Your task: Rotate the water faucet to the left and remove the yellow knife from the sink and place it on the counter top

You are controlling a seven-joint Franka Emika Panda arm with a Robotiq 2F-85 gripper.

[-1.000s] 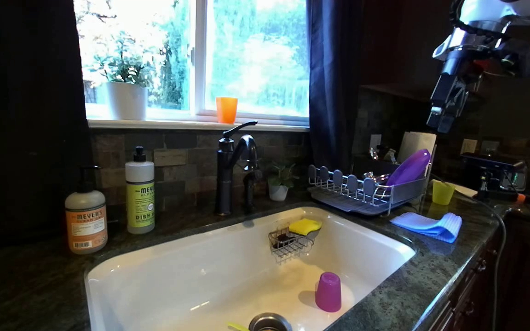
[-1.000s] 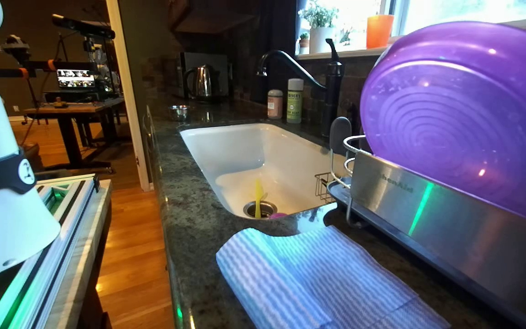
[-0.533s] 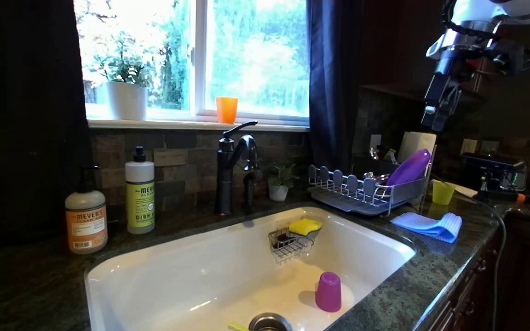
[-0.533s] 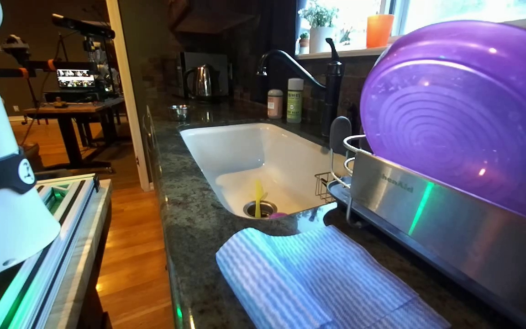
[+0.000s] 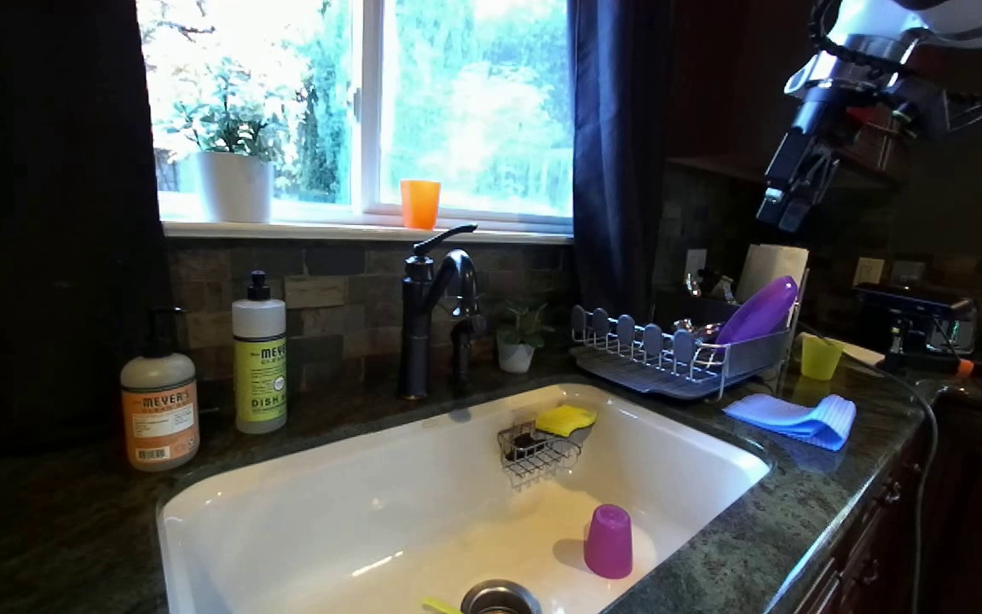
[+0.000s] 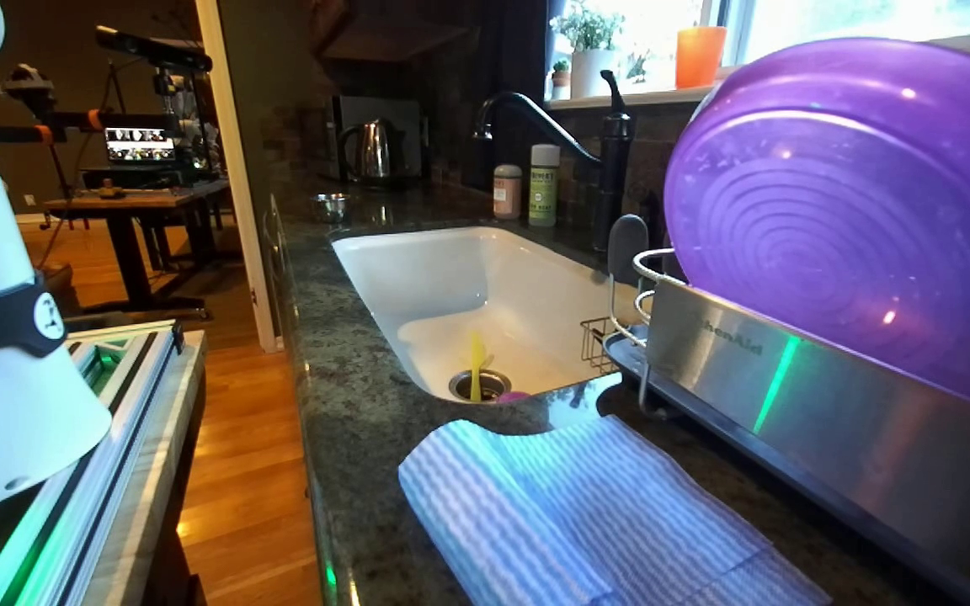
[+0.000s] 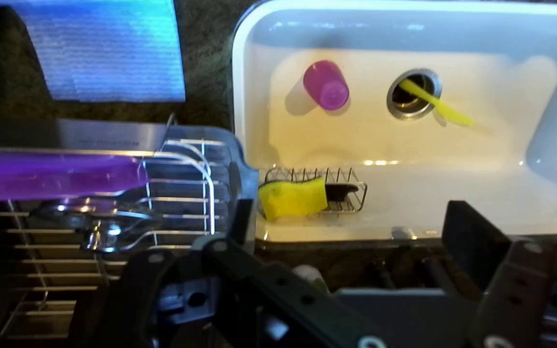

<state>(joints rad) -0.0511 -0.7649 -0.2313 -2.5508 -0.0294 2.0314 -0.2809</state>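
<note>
The end effector (image 7: 356, 229) hangs in the air well above the worktop (image 5: 747, 537), slanting downward, its fingers (image 7: 472, 241) spread wide apart. In an exterior view it shows over the rack (image 5: 653, 382), where a purple bowl (image 6: 839, 202) stands tilted on its edge. A folded blue cloth (image 6: 586, 505) lies just beside the rack, with a yellow cup (image 5: 821, 356) near it.

The sink (image 7: 452, 188) is set into the worktop next to the rack. A wire basket (image 5: 535, 465) at the sink's wall holds a sponge (image 7: 293, 197) and a dark item (image 7: 340, 192) too unclear to name. Near the drain (image 7: 404, 102) a purple cup (image 7: 327, 87) stands upside down. The knife (image 7: 445, 110) is in the sink, one end at the drain, the other reaching out over the sink's bottom; whether it dips into the drain I cannot tell.

On the window (image 5: 474, 111) side of the sink, the faucet (image 5: 415, 341) rises from the worktop and arches out toward the sink, a small plant (image 5: 516, 351) just beside it. Farther along stand a green-labelled bottle (image 5: 260, 375) and an orange-labelled bottle (image 5: 160, 418). An orange cup (image 5: 420, 205) and a potted plant (image 5: 235, 188) are on the sill (image 5: 312, 230). Across the sink from the rack, a kettle (image 6: 375, 151) and a metal bowl (image 6: 331, 208) are on the worktop.
</note>
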